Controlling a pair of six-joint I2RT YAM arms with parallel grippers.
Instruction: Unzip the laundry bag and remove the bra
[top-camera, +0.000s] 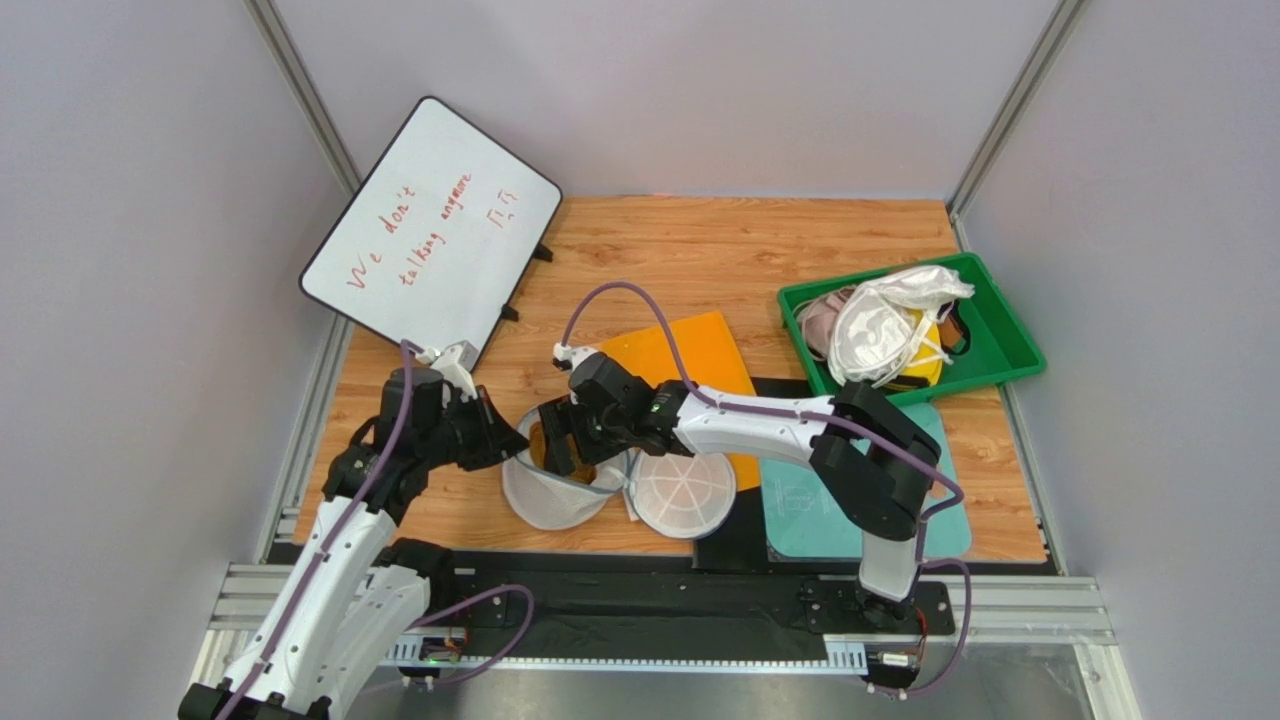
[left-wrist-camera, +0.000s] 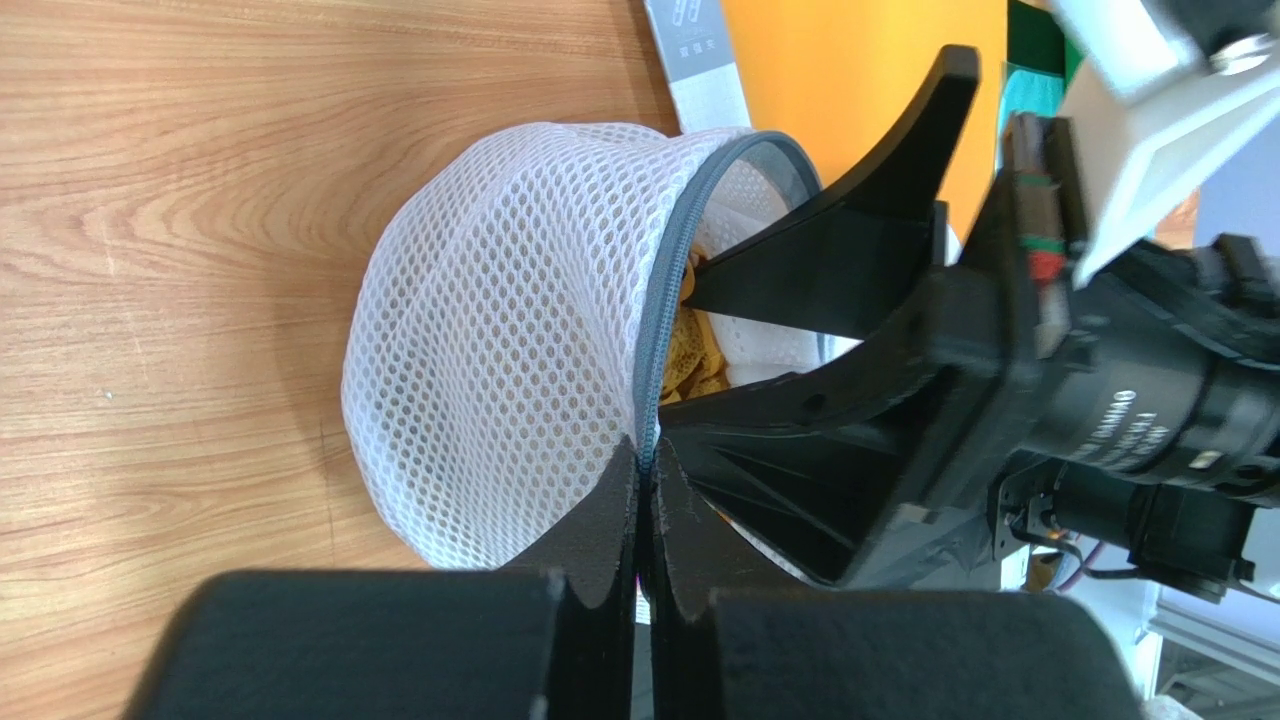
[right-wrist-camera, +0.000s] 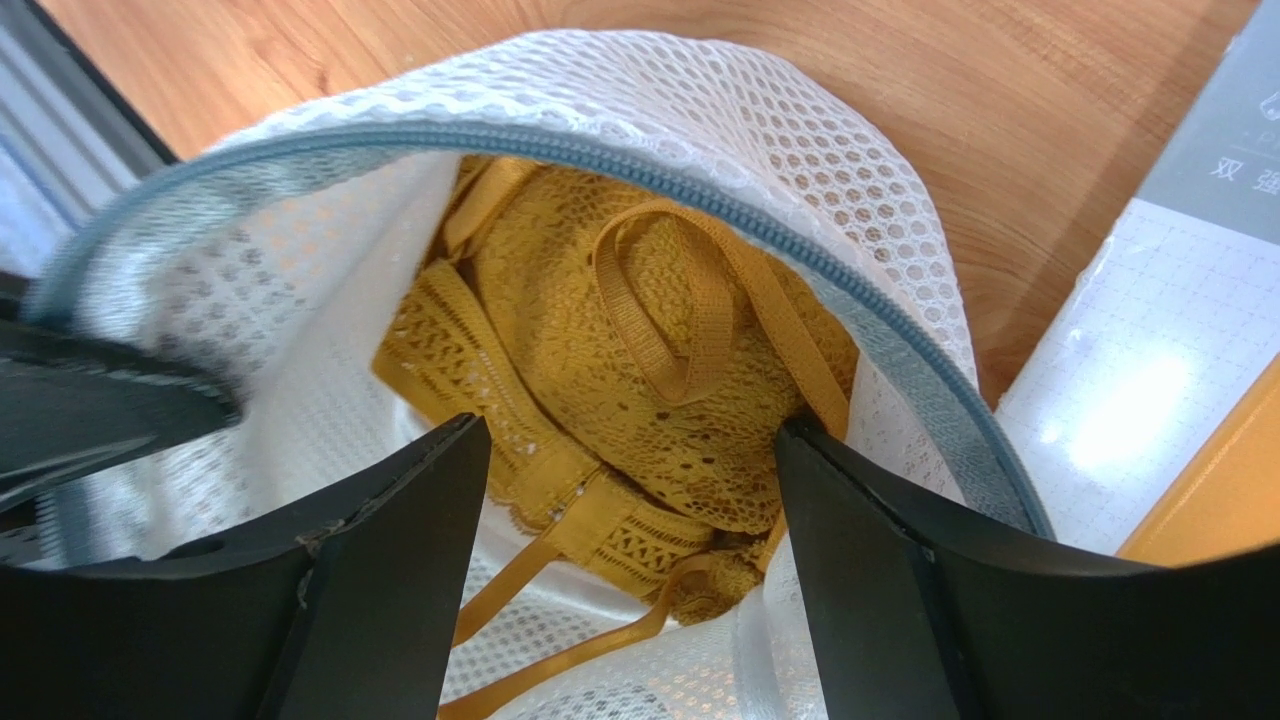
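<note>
The white mesh laundry bag (top-camera: 549, 492) stands unzipped near the table's front, its round lid (top-camera: 684, 492) flopped open to the right. My left gripper (left-wrist-camera: 646, 468) is shut on the bag's grey zipper rim (left-wrist-camera: 657, 353), holding the mouth up. The mustard lace bra (right-wrist-camera: 661, 353) lies bunched inside the bag, straps looping forward. My right gripper (right-wrist-camera: 631, 450) is open and reaches into the mouth, one finger (right-wrist-camera: 383, 563) on each side of the bra's lower edge, not closed on it. From above, the right gripper (top-camera: 561, 447) sits just right of the left gripper (top-camera: 508, 446).
A whiteboard (top-camera: 428, 225) leans at the back left. A green tray (top-camera: 999, 353) holding other garments sits at the right. An orange sheet (top-camera: 684, 360) and a teal mat (top-camera: 842, 503) lie behind and right of the bag.
</note>
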